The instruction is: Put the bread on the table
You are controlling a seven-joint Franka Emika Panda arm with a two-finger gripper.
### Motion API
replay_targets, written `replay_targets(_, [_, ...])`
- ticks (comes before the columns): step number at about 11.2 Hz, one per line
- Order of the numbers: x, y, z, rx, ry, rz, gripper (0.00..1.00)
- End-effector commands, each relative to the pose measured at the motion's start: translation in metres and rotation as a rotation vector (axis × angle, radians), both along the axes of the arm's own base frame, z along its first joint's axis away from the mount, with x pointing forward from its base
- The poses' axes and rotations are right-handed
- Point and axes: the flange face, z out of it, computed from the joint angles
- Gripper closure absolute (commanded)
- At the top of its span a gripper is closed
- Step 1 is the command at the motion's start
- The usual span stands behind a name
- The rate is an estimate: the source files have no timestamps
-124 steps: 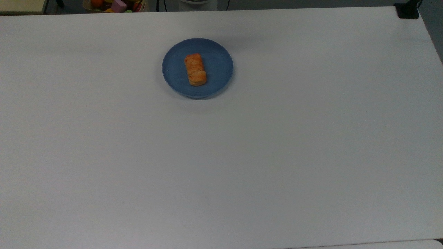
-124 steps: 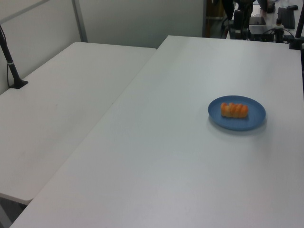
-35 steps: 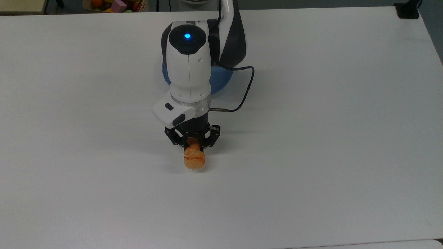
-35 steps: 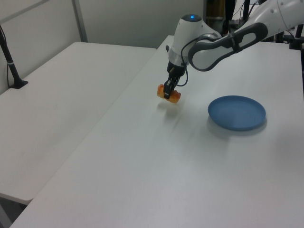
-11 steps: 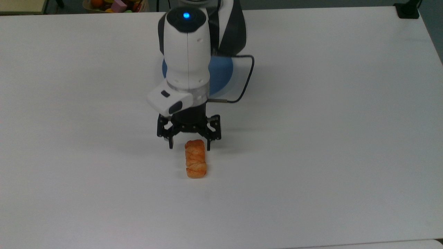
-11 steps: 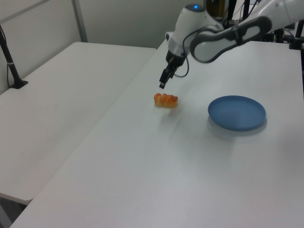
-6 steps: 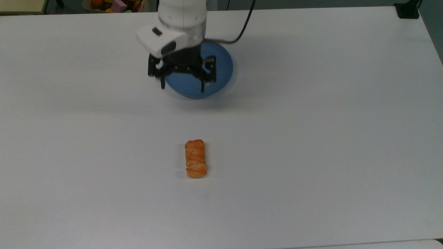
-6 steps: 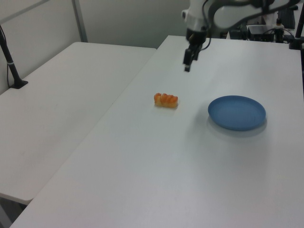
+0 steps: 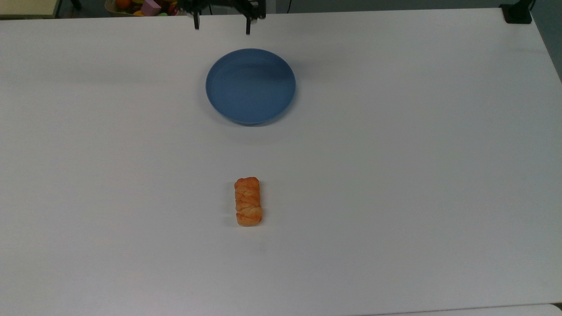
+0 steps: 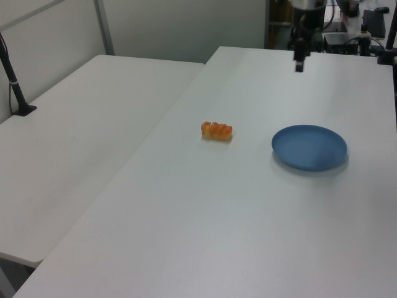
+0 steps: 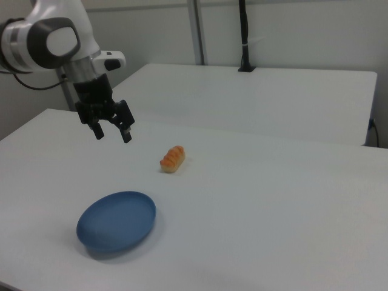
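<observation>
The bread (image 9: 248, 201), a small golden-orange braided roll, lies flat on the white table (image 9: 395, 175), well apart from the blue plate (image 9: 250, 85). The bread (image 10: 216, 131) rests left of the plate (image 10: 309, 147) in the left view. In the right view the bread (image 11: 172, 159) sits beyond the plate (image 11: 116, 220). My gripper (image 9: 221, 27) hangs open at the top view's upper edge, past the plate's far rim, with nothing between its fingers. The right view has the gripper (image 11: 113, 134) raised above the table, left of the bread. Seen from the left view, the gripper (image 10: 299, 64) is high above the far side.
A second white table (image 10: 80, 124) adjoins on the left view's left, with a black pole (image 10: 12, 77) standing on it. A bin of colourful toys (image 9: 147, 6) sits beyond the far table edge. A black clamp (image 9: 517, 13) grips the top view's upper right corner.
The open gripper has pulled back and risen from over the plate to the table's far edge. The bread stays where it was set down.
</observation>
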Motion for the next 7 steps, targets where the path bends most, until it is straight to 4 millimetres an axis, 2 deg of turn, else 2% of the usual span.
replay_targets(1, [-0.0243, -0.0122, 0.0019, -0.004, 0.072, -0.008, 0.00])
replay_targets(7, [-0.0180, -0.0159, 0.0064, 0.013, 0.047, -0.017, 0.00])
